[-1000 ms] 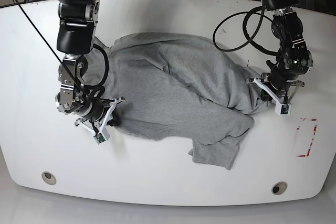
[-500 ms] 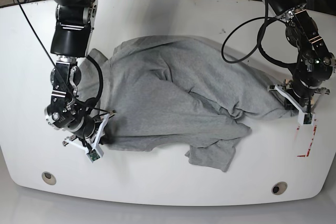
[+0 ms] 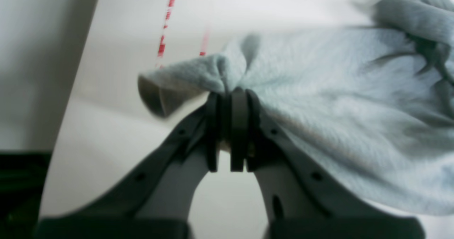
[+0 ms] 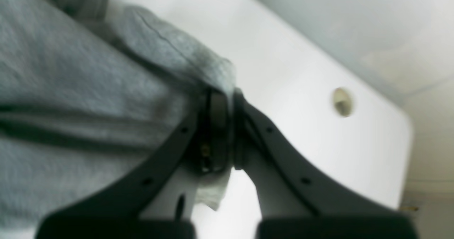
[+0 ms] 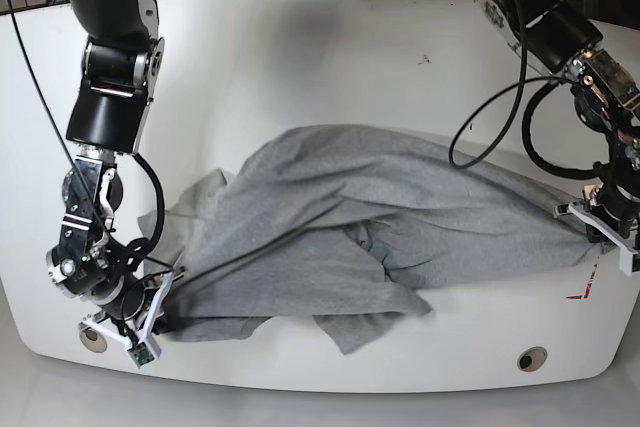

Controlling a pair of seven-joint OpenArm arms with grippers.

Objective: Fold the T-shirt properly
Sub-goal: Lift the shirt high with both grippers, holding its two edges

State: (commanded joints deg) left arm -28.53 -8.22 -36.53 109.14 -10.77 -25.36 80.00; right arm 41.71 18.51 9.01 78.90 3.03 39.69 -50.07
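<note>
The grey T-shirt (image 5: 370, 217) lies crumpled across the front half of the white table (image 5: 320, 57), pulled out sideways between both grippers, with no lettering showing. My left gripper (image 5: 600, 234) at the right is shut on a bunched edge of the T-shirt (image 3: 337, 100). The left wrist view shows that gripper (image 3: 228, 97) with cloth pinched between its closed fingers. My right gripper (image 5: 158, 319) at the front left is shut on another edge. In the right wrist view, this gripper (image 4: 221, 97) clamps a fold of the T-shirt (image 4: 88, 90).
A red tape corner mark (image 5: 587, 287) lies just beside the left gripper, and the tape mark (image 3: 166, 26) also shows in the left wrist view. Two round holes (image 5: 532, 358) (image 5: 92, 338) sit near the table's front edge. Black cables (image 5: 490, 117) hang off the arms.
Both grippers have moved toward the table's front edge and further apart, dragging the T-shirt forward and stretching it wider. Both stay shut on the cloth.
</note>
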